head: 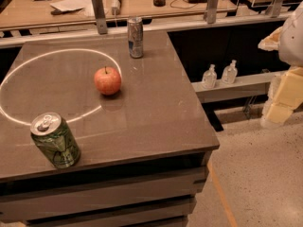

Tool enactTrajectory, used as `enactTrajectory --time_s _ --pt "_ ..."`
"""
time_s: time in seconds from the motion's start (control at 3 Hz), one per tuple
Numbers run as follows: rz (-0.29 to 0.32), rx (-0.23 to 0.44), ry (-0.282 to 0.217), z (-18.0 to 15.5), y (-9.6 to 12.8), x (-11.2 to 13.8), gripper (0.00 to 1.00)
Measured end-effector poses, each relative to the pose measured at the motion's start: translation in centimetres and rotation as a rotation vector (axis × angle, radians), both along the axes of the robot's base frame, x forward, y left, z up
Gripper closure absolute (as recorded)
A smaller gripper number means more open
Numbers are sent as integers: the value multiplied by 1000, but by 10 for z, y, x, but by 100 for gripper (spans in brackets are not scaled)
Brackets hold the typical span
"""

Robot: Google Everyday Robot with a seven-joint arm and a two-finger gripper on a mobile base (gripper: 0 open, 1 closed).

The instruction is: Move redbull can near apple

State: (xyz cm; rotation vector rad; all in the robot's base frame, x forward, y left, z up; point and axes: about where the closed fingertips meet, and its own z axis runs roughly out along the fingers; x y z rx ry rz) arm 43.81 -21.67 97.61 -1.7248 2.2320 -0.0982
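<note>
The redbull can, slim and silver-blue, stands upright at the far edge of the brown table. The red-orange apple sits near the table's middle, in front of the can and to its left, with a clear gap between them. My gripper shows as pale yellowish blocks at the right edge of the view. It is off the table, above the floor, far to the right of both can and apple, and it holds nothing that I can see.
A wider green dented can stands at the table's front left corner. Two small clear bottles sit on a low ledge right of the table. A cluttered desk runs behind. Speckled floor lies to the right.
</note>
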Motion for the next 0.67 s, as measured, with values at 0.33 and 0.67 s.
enactTrajectory --time_s 0.33,0.67 --pt "1 2 -4 1 0 1 0" --pt "33 43 -24 -1 10 25 0"
